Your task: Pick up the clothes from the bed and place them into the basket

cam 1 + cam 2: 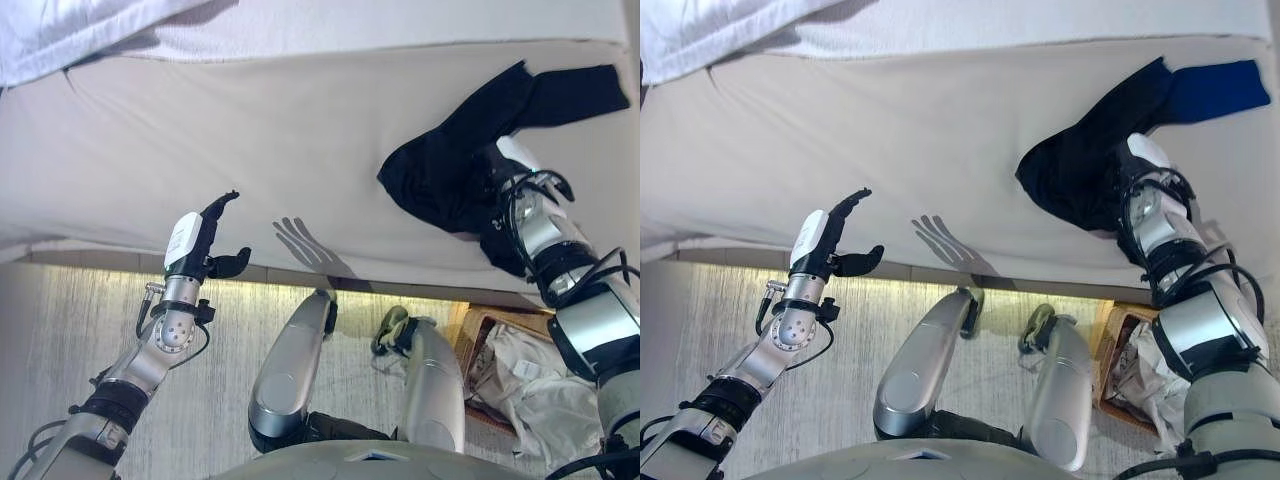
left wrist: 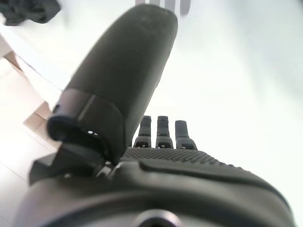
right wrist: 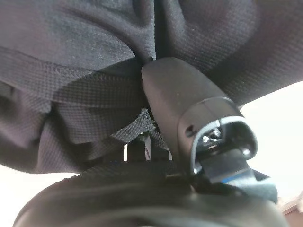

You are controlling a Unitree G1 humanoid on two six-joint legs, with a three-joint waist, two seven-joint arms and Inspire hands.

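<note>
The silver-grey left arm rises from seven o'clock, its dark left hand raised with fingers straight and thumb standing out toward three o'clock, holding nothing. The silver-grey right arm reaches up from five o'clock; its dark right hand has thumb and fingers pinched on black cloth.

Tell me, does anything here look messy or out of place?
Mostly the black garment: it lies crumpled on the bed near its edge, one part stretched out, with the right hand pinching its cloth. The basket on the floor already holds white clothes. The left hand hovers open.
</note>
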